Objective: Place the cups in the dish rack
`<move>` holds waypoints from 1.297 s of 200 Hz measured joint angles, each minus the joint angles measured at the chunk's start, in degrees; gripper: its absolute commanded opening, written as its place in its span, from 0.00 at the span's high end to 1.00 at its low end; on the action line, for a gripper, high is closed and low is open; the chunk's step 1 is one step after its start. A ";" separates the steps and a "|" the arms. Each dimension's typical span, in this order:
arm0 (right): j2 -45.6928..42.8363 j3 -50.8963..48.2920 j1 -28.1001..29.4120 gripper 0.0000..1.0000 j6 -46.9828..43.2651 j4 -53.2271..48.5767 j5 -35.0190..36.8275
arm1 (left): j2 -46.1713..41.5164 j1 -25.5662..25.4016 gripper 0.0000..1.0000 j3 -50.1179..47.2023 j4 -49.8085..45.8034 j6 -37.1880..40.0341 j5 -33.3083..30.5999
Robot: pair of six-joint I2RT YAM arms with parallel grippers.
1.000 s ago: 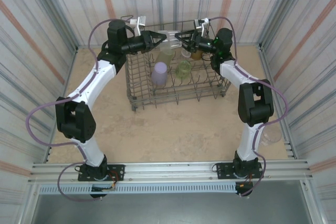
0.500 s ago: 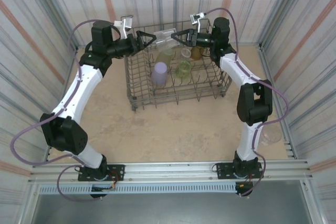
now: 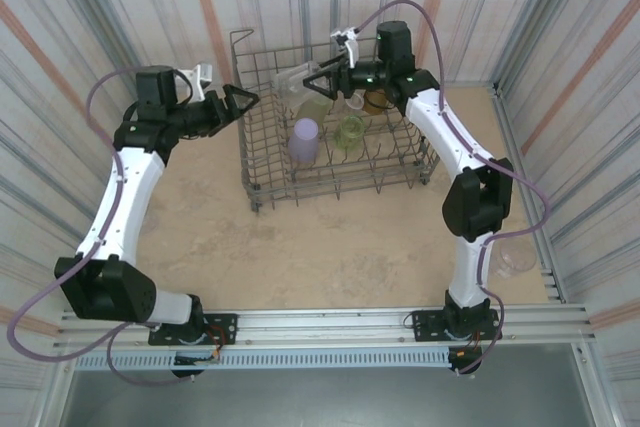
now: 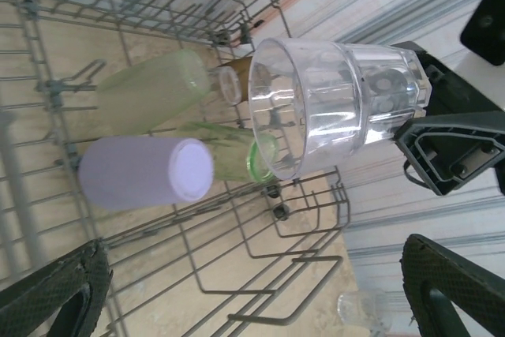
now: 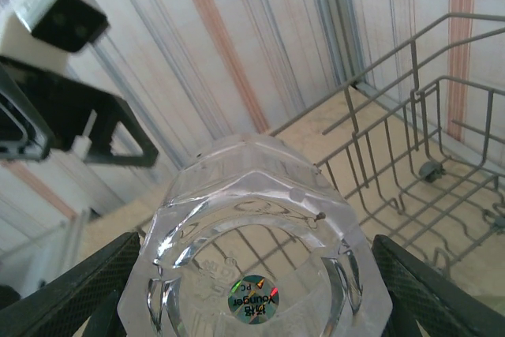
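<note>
Clear cup (image 4: 331,108) gripped base-first, lying sideways, in right tool (image 3: 318,84) over the dish rack (image 3: 262,185). Best to tip the mouth down and seat it on free tines below the tool, clear of the lavender cup (image 3: 304,140). Left tool (image 3: 240,104) is open and empty beside the rack's left wall, so a clip risk. Second clear cup (image 3: 518,259) waits on the desk (image 3: 330,247), well apart.

The dish rack (image 3: 265,152) is grey wire. One lavender cup (image 3: 304,140) is opaque, a yellow-green cup (image 3: 350,131) pale and translucent, an amber cup (image 3: 375,101) brownish, and the clear cup (image 4: 339,104) colourless with a green-and-red sticker (image 5: 251,302). The tabletop (image 3: 300,247) is mottled beige. The walls (image 3: 80,27) are white with grey and rust stripes.
</note>
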 measured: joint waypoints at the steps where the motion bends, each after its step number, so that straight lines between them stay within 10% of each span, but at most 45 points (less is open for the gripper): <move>1: 0.04 0.13 0.07 0.58 -0.28 -0.15 0.09 | -0.11 0.15 0.01 0.00 -0.22 0.15 -0.07; 101: 12.72 13.73 7.21 0.62 -22.43 -14.97 16.52 | -5.42 5.05 0.01 -3.80 -8.39 5.64 -1.27; 259: 26.56 29.18 14.08 0.62 -31.67 -16.55 30.14 | -4.63 6.03 0.01 -5.16 -9.46 11.02 -1.75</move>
